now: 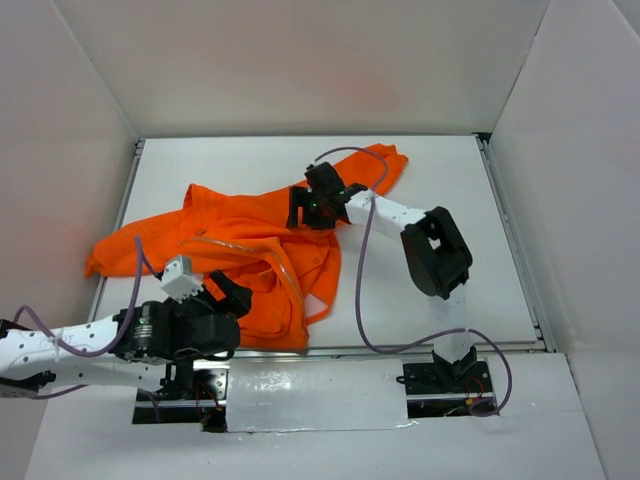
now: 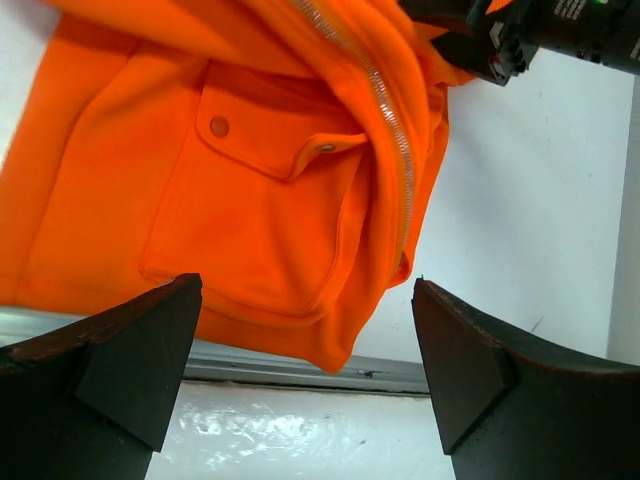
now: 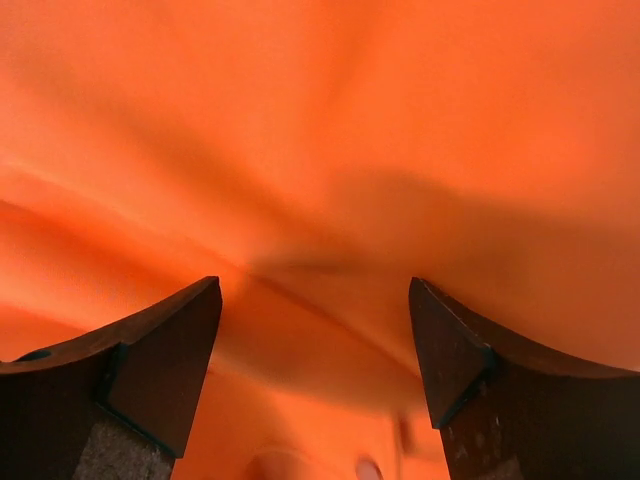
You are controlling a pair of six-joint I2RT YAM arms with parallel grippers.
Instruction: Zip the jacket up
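Note:
The orange jacket (image 1: pixel 250 250) lies crumpled across the left and middle of the white table, one sleeve reaching the back right. My left gripper (image 1: pixel 232 292) hovers open by its near hem. In the left wrist view the left gripper (image 2: pixel 305 300) frames the hem corner, with nothing between its fingers. A flapped pocket (image 2: pixel 250 200) with snap buttons and the silver zipper (image 2: pixel 385 110) running along a folded front edge show above. My right gripper (image 1: pixel 305 212) sits over the jacket's upper middle. The right wrist view shows the right gripper (image 3: pixel 315 290) open, close over orange fabric (image 3: pixel 320 150).
White walls enclose the table on three sides. A metal rail (image 2: pixel 300 365) runs along the near table edge, with a silvery taped strip (image 1: pixel 310 395) beyond it. A purple cable (image 1: pixel 360 290) loops from the right arm. Bare table (image 1: pixel 450 180) lies to the right.

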